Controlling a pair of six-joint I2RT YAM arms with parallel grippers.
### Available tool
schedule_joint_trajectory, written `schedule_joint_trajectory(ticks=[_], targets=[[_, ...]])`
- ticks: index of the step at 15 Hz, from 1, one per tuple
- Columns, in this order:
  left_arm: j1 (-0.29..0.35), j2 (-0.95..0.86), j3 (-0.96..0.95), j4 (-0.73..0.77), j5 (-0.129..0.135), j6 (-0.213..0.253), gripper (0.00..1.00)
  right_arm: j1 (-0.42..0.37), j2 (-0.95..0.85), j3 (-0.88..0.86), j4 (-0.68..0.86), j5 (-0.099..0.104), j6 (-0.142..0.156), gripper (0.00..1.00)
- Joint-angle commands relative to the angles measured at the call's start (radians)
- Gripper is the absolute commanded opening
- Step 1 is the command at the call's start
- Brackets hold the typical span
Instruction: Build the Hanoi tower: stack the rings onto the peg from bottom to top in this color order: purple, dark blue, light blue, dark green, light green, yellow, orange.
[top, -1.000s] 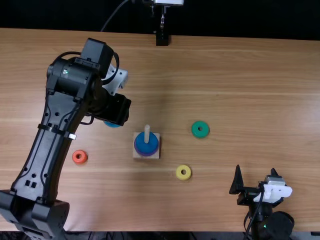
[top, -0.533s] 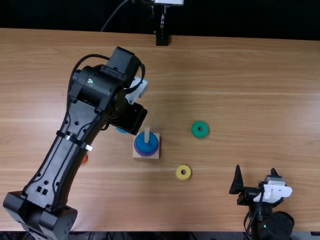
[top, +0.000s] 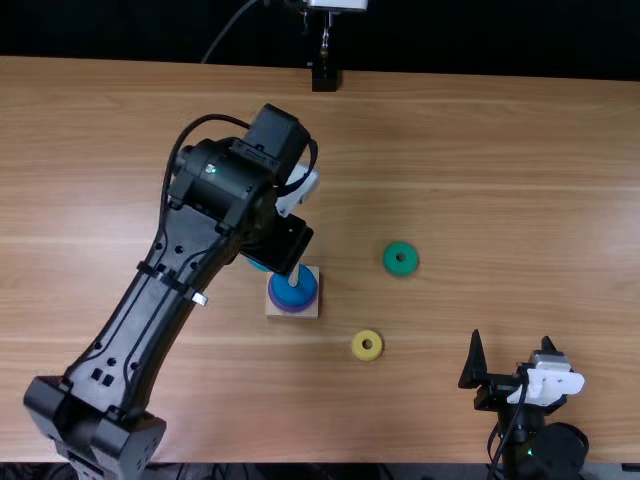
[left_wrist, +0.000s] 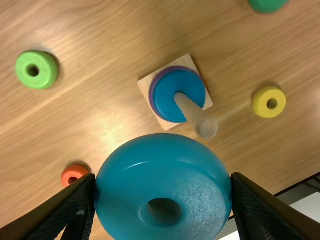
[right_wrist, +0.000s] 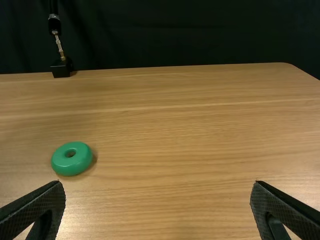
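Two rings sitting on the peg (left_wrist: 189, 109), light blue ring (left_wrist: 160, 170) hanging in the left gripper (top: 278, 242)

Left gripper is pinching the light blue ring across its sides, fingers (left_wrist: 62, 214) standing apart by the ring's width. It is hovering close to the peg, on the far-left side in the top view; the ring is hanging above the table (top: 480, 200), off the peg.

Purple ring (left_wrist: 152, 95) is lying lowest on the square wooden base (left_wrist: 187, 61), dark blue ring (left_wrist: 167, 97) sitting on top of it, peg poking up through both.

Loose rings, all lying on the table: dark green ring (right_wrist: 70, 165) is resting to the right of the peg and farther back in the top view, yellow ring (top: 357, 350) right and nearer. Light green ring (left_wrist: 46, 75) and orange ring (left_wrist: 74, 170) are showing in the left wrist view, both lying apart from the base.

Right gripper (top: 511, 350) is hanging by the near edge, at the right, fingers spread wide, gripping nothing.
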Motion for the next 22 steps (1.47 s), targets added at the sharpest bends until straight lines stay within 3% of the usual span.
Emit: schedule_joint_trajectory(ticks=[1, 10, 21, 22], targets=[[-0.017, 0.020, 0.029, 0.003, -0.002, -0.010, 0.00, -0.003, -0.013, -0.063, -0.065, -0.002, 0.003, 1.00], [-0.070, 0.057, 0.040, 0.051, -0.002, -0.032, 0.00, -0.005, -0.013, -0.061, -0.065, -0.004, 0.003, 1.00], [-0.080, 0.111, 0.037, 0.053, 0.004, -0.043, 0.00, -0.005, -0.013, -0.063, -0.065, -0.002, 0.003, 1.00], [-0.080, 0.111, 0.040, 0.057, 0.004, -0.041, 0.04, -0.005, -0.013, -0.063, -0.065, -0.002, 0.003, 1.00]])
